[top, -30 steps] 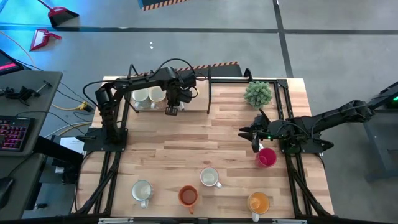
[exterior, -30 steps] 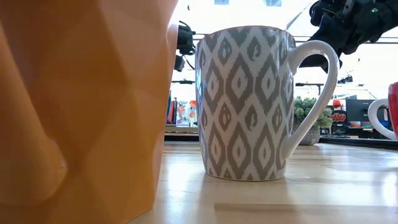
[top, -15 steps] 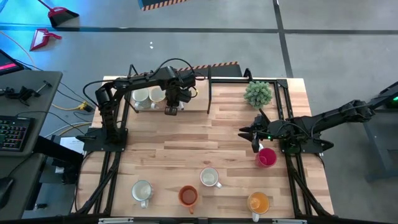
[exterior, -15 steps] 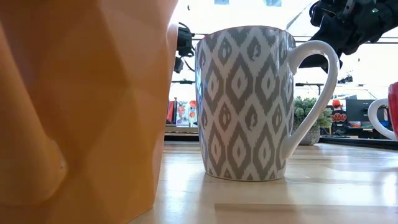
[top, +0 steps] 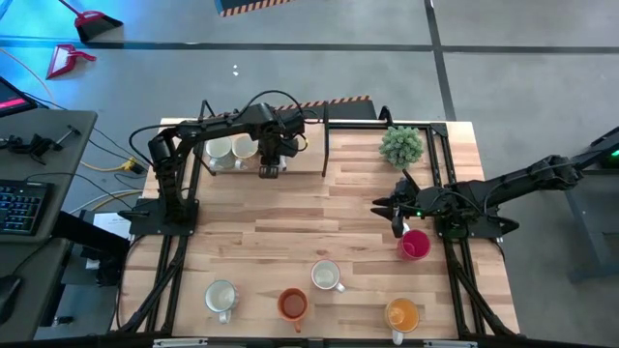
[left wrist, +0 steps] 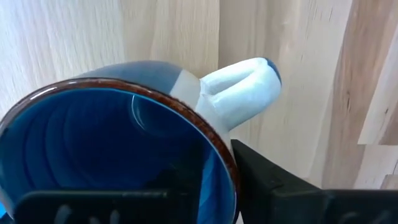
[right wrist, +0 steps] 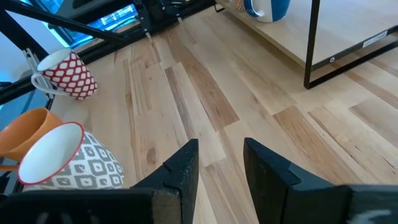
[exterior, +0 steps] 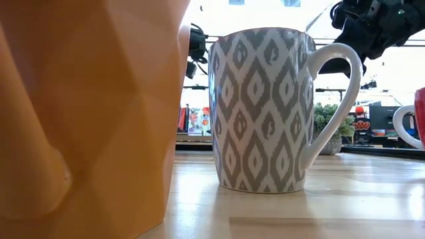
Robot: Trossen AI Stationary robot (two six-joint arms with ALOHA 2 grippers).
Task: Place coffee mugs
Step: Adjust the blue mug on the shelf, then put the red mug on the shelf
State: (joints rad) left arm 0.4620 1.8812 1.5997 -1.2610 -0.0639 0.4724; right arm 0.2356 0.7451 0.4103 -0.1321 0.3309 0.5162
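Left gripper (top: 270,170) over blue mug (left wrist: 124,149) at far bench (top: 290,217) edge, beside two white mugs (top: 232,149); fingers (left wrist: 273,180) straddling rim, grip unclear. Right gripper (right wrist: 217,163) beside red mug (top: 415,245), fingers open, empty.

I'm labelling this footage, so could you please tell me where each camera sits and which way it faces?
High: overhead, looking straight down; both arms and the table show.
Low: at tabletop height, facing a patterned mug; an arm shows at upper right.
Left wrist: looks into the blue mug, left hand astride its rim.
Right wrist: looks across the table past the open right hand.
Low and right wrist share the patterned mug.
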